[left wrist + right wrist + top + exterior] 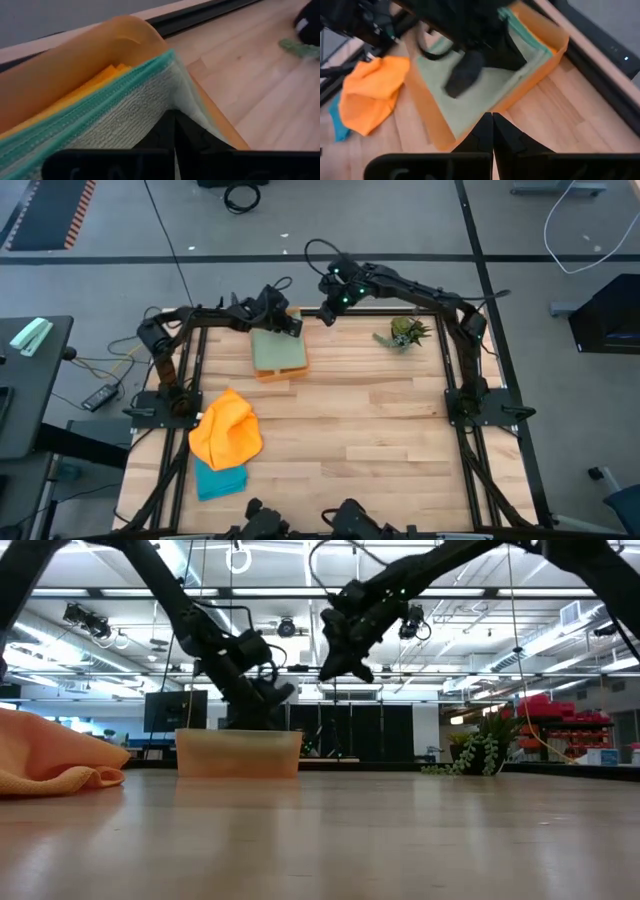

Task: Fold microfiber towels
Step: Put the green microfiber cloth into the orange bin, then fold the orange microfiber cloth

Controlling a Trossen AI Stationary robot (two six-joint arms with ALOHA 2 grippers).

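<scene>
From my seat, the left gripper (291, 326) hangs over the far corner of the orange tray (283, 371) at the back of the table (380, 430), its fingers pressed together and pinching nothing that I can make out. Directly under its tips lies the sage green towel (277, 349), folded flat on top of the tray's stack; in the left wrist view I see its stitched edge just ahead of the closed fingers (172, 130), with a yellow towel (95, 82) tucked underneath (only a sliver shows).

The right gripper (329, 313) hovers just beyond the tray's far right corner, also pressed together and empty, clear of the green cloth.

Well apart from both pincers, near the left front of the table, the orange towel (226, 430) sits crumpled in a heap, partly covering the teal towel (220, 478). A small green plant (404, 333) stands at the back right.
</scene>
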